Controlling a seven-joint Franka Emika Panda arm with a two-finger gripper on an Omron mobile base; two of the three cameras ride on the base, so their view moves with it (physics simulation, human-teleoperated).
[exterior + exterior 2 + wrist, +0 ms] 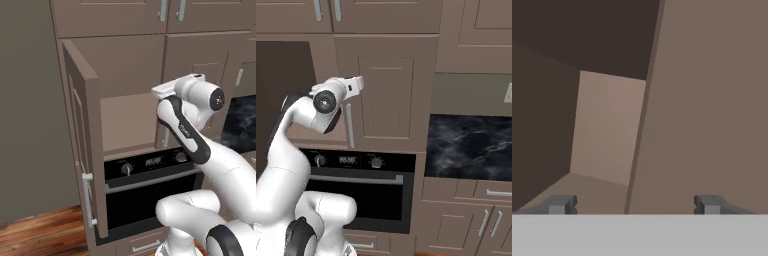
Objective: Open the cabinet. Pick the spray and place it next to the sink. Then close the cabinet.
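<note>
The tall grey-brown two-door cabinet (125,115) with recessed shaker panels stands above a black built-in oven (150,192) with a silver bar handle. Its left door (85,145) is swung wide open toward the camera, a long silver bar handle (88,199) on its lower edge, showing the plain tan interior; its right door (387,95) is closed. The white arm reaches up to the seam between the two doors. In the hand view the tool (632,205) points into the cabinet, its two small dark fingertips (559,204) set wide apart with nothing between them; the closed door's face lies just ahead on one side and the tan back wall on the other. To the right of the oven lies a dark marbled table (471,147) under a grey wall.
</note>
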